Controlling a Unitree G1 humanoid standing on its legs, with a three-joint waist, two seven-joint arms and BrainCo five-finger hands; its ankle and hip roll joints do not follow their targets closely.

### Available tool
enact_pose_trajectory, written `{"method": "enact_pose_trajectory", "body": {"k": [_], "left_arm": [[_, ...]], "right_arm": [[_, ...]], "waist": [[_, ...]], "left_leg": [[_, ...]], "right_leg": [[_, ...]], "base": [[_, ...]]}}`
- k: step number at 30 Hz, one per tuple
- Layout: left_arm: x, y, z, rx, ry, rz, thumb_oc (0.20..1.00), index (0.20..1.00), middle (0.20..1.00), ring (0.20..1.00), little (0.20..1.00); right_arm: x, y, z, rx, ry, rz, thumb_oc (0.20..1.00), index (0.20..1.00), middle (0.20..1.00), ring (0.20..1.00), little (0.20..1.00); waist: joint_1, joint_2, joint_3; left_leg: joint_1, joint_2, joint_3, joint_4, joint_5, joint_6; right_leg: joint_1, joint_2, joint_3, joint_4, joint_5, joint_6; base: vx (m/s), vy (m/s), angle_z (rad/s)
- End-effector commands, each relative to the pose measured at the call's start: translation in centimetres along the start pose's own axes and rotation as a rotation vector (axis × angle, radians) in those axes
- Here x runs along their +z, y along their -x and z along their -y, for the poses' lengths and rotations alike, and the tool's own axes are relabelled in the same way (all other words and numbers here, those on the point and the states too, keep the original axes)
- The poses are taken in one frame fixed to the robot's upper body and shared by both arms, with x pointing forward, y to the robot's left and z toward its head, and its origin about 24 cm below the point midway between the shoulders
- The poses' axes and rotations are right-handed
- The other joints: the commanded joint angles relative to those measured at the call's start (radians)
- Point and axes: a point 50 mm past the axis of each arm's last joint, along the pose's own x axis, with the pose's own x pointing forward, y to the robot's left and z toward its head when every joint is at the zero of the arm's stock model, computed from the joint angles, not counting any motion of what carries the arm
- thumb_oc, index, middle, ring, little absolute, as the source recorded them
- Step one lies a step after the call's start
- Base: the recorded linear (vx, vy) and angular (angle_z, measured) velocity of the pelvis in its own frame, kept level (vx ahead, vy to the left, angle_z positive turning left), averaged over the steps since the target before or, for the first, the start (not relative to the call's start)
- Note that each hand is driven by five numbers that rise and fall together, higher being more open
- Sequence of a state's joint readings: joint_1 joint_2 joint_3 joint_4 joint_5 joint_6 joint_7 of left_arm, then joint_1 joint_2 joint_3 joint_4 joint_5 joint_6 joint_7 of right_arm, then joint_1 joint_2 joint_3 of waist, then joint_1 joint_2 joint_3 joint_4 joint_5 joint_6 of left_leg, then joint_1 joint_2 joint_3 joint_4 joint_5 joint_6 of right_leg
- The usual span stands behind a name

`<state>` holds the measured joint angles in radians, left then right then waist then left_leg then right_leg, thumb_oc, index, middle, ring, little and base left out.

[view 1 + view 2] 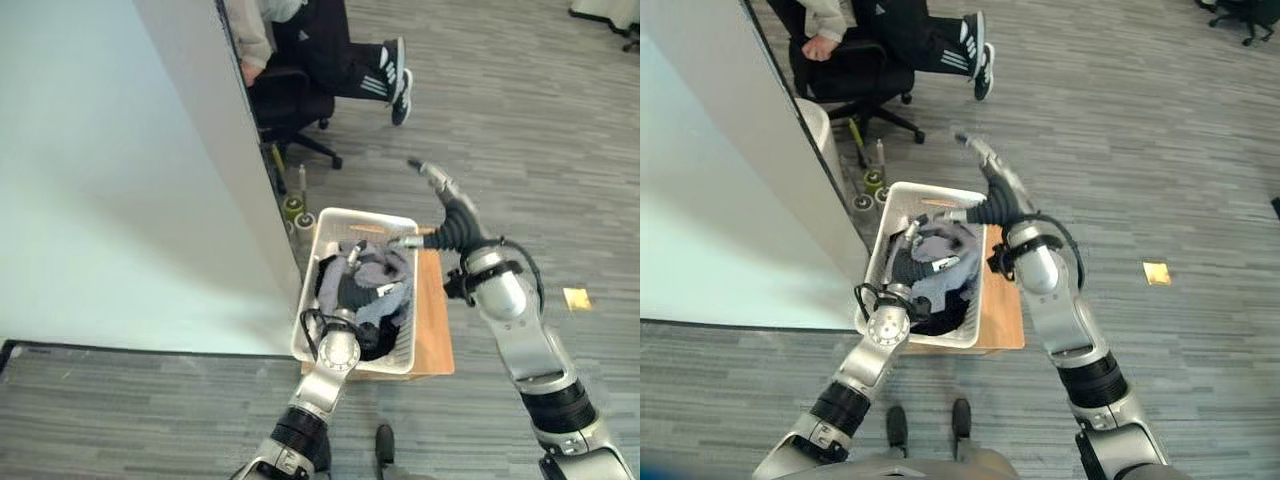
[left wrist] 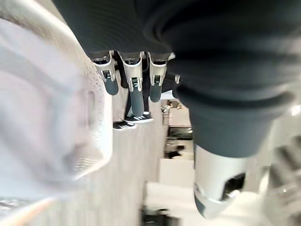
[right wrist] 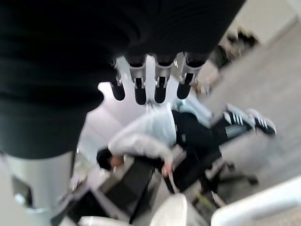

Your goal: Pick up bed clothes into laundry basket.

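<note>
I see even, bright indoor light and soft shadows in the head views; both wrist views are blurred, backgrounds washed out.

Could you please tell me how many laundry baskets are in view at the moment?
1. The white laundry basket sits on a low wooden stand beside the white partition wall, holding grey and dark clothes.

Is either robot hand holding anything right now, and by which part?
Nothing is held. The left robot hand is open over the clothes in the basket; the right robot hand is open above its far rim.
</note>
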<state>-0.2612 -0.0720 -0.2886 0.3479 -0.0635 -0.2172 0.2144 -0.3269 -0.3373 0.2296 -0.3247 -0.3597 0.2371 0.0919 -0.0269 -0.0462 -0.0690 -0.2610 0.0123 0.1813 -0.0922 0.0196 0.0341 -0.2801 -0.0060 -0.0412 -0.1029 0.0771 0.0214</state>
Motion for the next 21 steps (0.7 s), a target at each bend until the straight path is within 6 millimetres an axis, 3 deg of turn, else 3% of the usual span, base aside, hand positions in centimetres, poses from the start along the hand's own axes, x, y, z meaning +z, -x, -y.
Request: {"method": "enact_pose_trajectory", "body": {"k": [1,3,4,5,6,7,8,9,12,13,16,19,21], "left_arm": [[1.9,-1.8,2.4,-0.101,0.098,0.123,1.0,1.0,1.0,1.0,1.0],[2.2,-1.5,1.6,-0.077,0.096,0.142,1.0,1.0,1.0,1.0,1.0],[1.2,3.4,-3.2,-0.072,0.289,0.191,1.0,1.0,1.0,1.0,1.0],[1.3,3.4,-3.1,-0.068,0.29,0.196,1.0,1.0,1.0,1.0,1.0],[1.3,3.4,-3.1,-0.067,0.29,0.195,1.0,1.0,1.0,1.0,1.0],[1.6,3.3,-2.8,-0.06,0.305,0.206,1.0,1.0,1.0,1.0,1.0],[1.3,3.1,-2.0,-0.078,0.307,0.193,1.0,1.0,1.0,1.0,1.0],[1.7,2.6,-1.5,-0.099,0.294,0.204,1.0,1.0,1.0,1.0,1.0],[1.7,2.3,-1.4,-0.112,0.265,0.206,1.0,1.0,1.0,1.0,1.0],[2.5,1.5,-1.2,-0.142,0.221,0.227,1.0,1.0,1.0,1.0,1.0],[2.4,1.7,-1.7,-0.162,0.213,0.215,1.0,1.0,1.0,1.0,1.0],[2.4,1.9,-1.8,-0.206,0.223,0.205,1.0,1.0,1.0,1.0,1.0],[2.2,2.2,-1.7,-0.218,0.21,0.203,1.0,1.0,1.0,1.0,1.0]], "right_arm": [[0.0,1.2,1.2,-0.07,-0.084,0.035,1.0,1.0,1.0,1.0,1.0],[-0.2,1.5,0.8,-0.07,-0.098,0.033,1.0,1.0,1.0,1.0,1.0],[-11.3,15.4,2.5,-0.491,-0.211,-0.459,1.0,1.0,1.0,1.0,1.0],[-11.6,15.7,2.2,-0.487,-0.21,-0.479,1.0,1.0,1.0,1.0,1.0],[-11.6,15.7,2.2,-0.487,-0.21,-0.479,1.0,1.0,1.0,1.0,1.0],[-12.3,16.6,1.7,-0.496,-0.231,-0.524,1.0,1.0,1.0,1.0,1.0],[-12.8,17.1,1.4,-0.498,-0.236,-0.559,1.0,1.0,1.0,1.0,1.0],[-12.8,17.5,1.3,-0.507,-0.259,-0.563,1.0,1.0,1.0,1.0,1.0],[-12.8,17.4,1.5,-0.513,-0.248,-0.556,1.0,1.0,1.0,1.0,1.0],[-12.7,17.0,2.3,-0.515,-0.23,-0.513,1.0,1.0,1.0,1.0,1.0],[-12.5,16.6,2.4,-0.503,-0.224,-0.491,1.0,1.0,1.0,1.0,1.0],[-11.9,15.2,3.1,-0.527,-0.227,-0.405,1.0,1.0,1.0,1.0,1.0],[-11.9,15.8,1.5,-0.53,-0.24,-0.443,1.0,1.0,1.0,1.0,1.0]], "waist": [[-0.018,0.012,-0.048],[-0.013,0.016,-0.05],[-0.04,0.026,-0.002],[-0.041,0.025,-0.006],[-0.038,0.025,-0.007],[-0.061,0.031,-0.009],[-0.068,0.05,-0.012],[-0.075,0.051,-0.015],[-0.076,0.052,-0.018],[-0.083,0.05,-0.025],[-0.08,0.041,-0.022],[-0.067,0.048,0.0],[-0.06,0.058,0.006]], "left_leg": [[0.051,0.073,-0.047,0.005,0.058,-0.056],[0.059,0.072,-0.048,0.005,0.057,-0.054],[0.187,-0.019,-0.13,0.18,-0.12,-0.04],[0.182,-0.055,-0.134,0.198,-0.127,-0.014],[0.18,-0.056,-0.13,0.204,-0.131,-0.011],[0.217,-0.041,-0.064,0.176,-0.144,0.001],[0.276,-0.041,-0.012,0.076,-0.116,0.021],[0.287,-0.032,0.004,0.005,-0.086,0.012],[0.271,-0.036,-0.02,0.005,-0.073,0.015],[0.248,-0.018,-0.018,0.005,-0.057,0.01],[0.22,0.004,-0.017,0.005,-0.029,0.002],[0.184,0.051,-0.021,0.005,0.013,-0.016],[0.158,0.079,-0.023,0.005,0.035,-0.025]], "right_leg": [[0.065,-0.057,-0.041,0.016,0.0,0.011],[0.074,-0.058,-0.043,0.016,-0.002,0.011],[0.285,-0.118,0.02,0.016,-0.096,0.022],[0.276,-0.106,0.045,0.016,-0.084,0.016],[0.275,-0.106,0.049,0.016,-0.085,0.017],[0.27,-0.096,0.05,0.016,-0.076,0.02],[0.247,-0.081,0.051,0.016,-0.069,0.025],[0.233,-0.072,0.058,0.016,-0.062,0.023],[0.226,-0.068,0.058,0.016,-0.058,0.018],[0.209,-0.064,0.051,0.016,-0.047,0.01],[0.205,-0.051,0.066,0.02,-0.034,0.003],[0.14,-0.025,0.062,0.147,-0.087,0.03],[0.129,-0.016,0.08,0.245,-0.173,0.054]], "base": [[0.07,-0.063,0.07],[0.05,-0.046,0.01],[-0.02,-0.068,-0.01],[-0.02,-0.061,-0.01],[-0.11,-0.069,0.2],[-0.17,-0.003,0.27],[-0.25,-0.026,0.1],[-0.22,0.01,-0.34],[-0.12,-0.026,-0.7],[-0.16,-0.054,-0.55],[-0.27,-0.091,-0.23],[-0.34,-0.084,-0.01],[-0.31,-0.053,0.07]]}}
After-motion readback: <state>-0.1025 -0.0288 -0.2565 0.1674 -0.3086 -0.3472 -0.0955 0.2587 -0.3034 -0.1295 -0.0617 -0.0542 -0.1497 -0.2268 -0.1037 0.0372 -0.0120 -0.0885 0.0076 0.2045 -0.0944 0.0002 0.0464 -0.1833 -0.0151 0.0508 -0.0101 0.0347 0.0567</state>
